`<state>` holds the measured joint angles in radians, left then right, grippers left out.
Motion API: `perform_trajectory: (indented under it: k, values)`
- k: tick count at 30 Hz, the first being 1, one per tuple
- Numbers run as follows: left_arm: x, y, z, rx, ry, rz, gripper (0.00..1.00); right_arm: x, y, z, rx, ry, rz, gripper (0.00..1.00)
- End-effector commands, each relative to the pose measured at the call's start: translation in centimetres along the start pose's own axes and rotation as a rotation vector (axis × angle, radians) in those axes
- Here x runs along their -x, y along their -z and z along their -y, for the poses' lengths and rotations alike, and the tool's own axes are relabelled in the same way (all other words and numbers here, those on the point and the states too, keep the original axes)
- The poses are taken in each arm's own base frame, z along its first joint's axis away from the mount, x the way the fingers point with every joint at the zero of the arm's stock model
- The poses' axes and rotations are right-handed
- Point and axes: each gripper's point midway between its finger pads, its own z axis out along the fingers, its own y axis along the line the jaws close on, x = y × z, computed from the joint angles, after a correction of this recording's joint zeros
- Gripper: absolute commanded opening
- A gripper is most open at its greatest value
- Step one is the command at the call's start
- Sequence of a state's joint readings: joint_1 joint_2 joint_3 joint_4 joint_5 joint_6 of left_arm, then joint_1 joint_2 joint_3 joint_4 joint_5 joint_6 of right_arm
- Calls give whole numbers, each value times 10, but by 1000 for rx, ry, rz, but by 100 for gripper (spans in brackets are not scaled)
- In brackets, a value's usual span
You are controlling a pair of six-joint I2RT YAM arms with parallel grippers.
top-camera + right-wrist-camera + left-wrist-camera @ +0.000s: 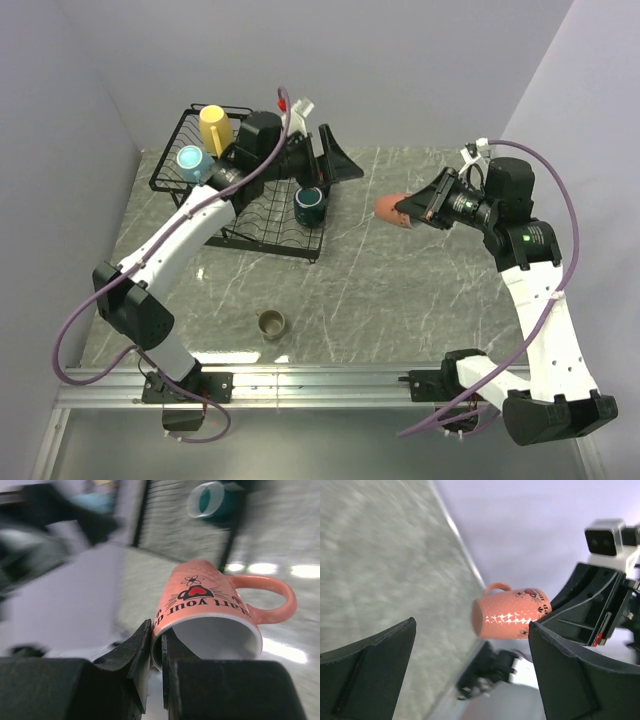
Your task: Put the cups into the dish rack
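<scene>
My right gripper (418,208) is shut on the rim wall of the salmon-red cup (391,210), which it holds on its side above the table, base toward the dish rack. In the right wrist view the fingers (142,647) pinch the cup (215,612), one inside and one outside. My left gripper (345,155) hangs open and holds nothing over the right end of the black wire dish rack (178,135); its view shows the salmon cup (512,612) ahead. The rack holds yellow (214,127), light blue (191,162) and dark teal (309,204) cups. A small olive-brown cup (271,322) stands on the table.
The marble table (400,290) ends at a metal rail (320,378) along the near edge, where both arm bases sit. Grey walls close in on the left, back and right. The left arm (180,240) stretches across the rack's left side.
</scene>
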<state>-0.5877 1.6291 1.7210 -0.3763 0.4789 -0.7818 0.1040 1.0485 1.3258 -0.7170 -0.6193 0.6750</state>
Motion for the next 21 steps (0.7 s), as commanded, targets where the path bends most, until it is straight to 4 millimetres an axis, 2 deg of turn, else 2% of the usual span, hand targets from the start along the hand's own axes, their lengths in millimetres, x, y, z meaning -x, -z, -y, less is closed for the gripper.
perform_trajectory:
  k: [1, 5, 8, 11, 12, 15, 21]
  values:
    - [-8, 5, 47, -302, 121, -56, 99, 10, 18, -68, 311, 75, 6, 0]
    - [-15, 7, 56, -471, 256, -68, 99, 16, 25, -83, 348, 109, 19, 0]
    - [-15, 8, 55, -518, 313, -71, 100, 17, 27, -91, 383, 102, 16, 0]
    - [-17, 9, 53, -554, 375, -88, 100, 18, 26, -92, 400, 94, 19, 0]
    - [-14, 16, 61, -608, 350, -74, 100, 19, 25, -91, 399, 93, 18, 0]
    - [-15, 21, 64, -674, 395, -88, 99, 20, 25, -91, 398, 92, 23, 0]
    - [-21, 18, 65, -661, 399, -166, 98, 25, 25, -98, 432, 100, 37, 0]
